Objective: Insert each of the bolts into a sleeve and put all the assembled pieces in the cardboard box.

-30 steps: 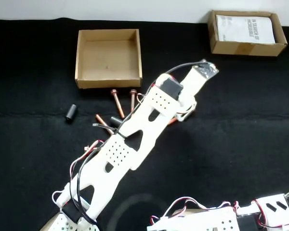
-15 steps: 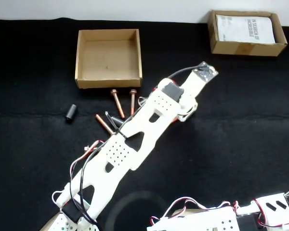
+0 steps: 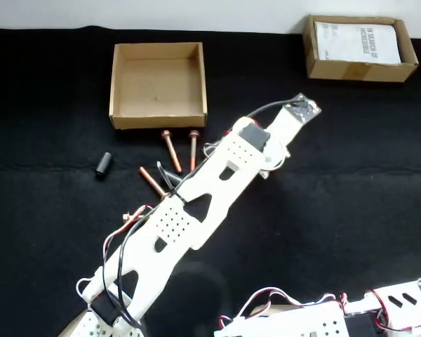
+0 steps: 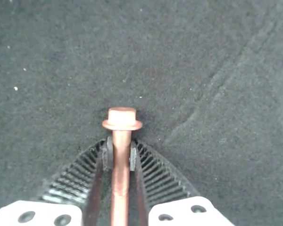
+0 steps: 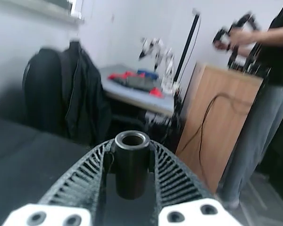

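The left gripper (image 4: 119, 155) is pinched on the shank of a bolt (image 4: 121, 124), just below the flanged head, which points away from the wrist over the black cloth (image 4: 217, 56). Whether the bolt is clear of the cloth cannot be told. The right gripper (image 5: 131, 149) is clamped on a dark sleeve (image 5: 130, 167), bore open toward the wrist camera and raised off the table. The step in hand appears to be picking up the bolt. The next step calls for bringing bolt and bore onto one axis, threaded end first. Several loose bolts (image 3: 170, 149) and two spare sleeves (image 3: 102, 163) lie near the cardboard box (image 3: 158, 121), which holds no assemblies.
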Controlling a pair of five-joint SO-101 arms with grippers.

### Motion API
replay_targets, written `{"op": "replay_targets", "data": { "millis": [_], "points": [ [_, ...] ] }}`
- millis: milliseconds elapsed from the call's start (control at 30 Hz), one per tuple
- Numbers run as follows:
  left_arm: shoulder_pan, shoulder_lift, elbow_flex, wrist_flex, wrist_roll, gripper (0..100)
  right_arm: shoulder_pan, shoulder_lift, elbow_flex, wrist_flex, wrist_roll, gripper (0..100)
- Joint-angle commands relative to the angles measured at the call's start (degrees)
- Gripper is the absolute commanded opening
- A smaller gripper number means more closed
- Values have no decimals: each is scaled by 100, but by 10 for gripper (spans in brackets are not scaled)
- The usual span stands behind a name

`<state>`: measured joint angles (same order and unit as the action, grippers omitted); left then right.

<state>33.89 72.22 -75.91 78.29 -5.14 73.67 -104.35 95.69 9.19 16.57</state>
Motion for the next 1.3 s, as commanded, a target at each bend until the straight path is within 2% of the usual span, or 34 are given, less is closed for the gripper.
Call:
{"op": "replay_targets", "data": {
  "millis": [0,200,267,567,767,933,1100,1267],
  "points": [
    [22,-286,-382,158,-9,8,-110,-57,778,716,-26,6],
    [40,-875,-1991,1820,-9,8,-743,-66,760,1974,-26,6],
    [40,-1279,-1938,2136,-9,8,-1112,-66,752,2141,-26,6],
    [-470,-3670,-1877,2277,26,8,-3125,-66,734,2281,-35,6],
    [-1200,-4945,-1736,2303,26,8,-4295,-66,708,2281,-35,6],
    [-1851,-6360,-215,2303,18,8,-5051,-66,479,2290,-35,6],
    [-1974,-8259,1877,2286,0,9,-5877,-66,198,2290,-79,6],
    [-1974,-9938,3618,2268,-9,9,-6563,-57,-101,2290,-1486,6]
  ]
}}
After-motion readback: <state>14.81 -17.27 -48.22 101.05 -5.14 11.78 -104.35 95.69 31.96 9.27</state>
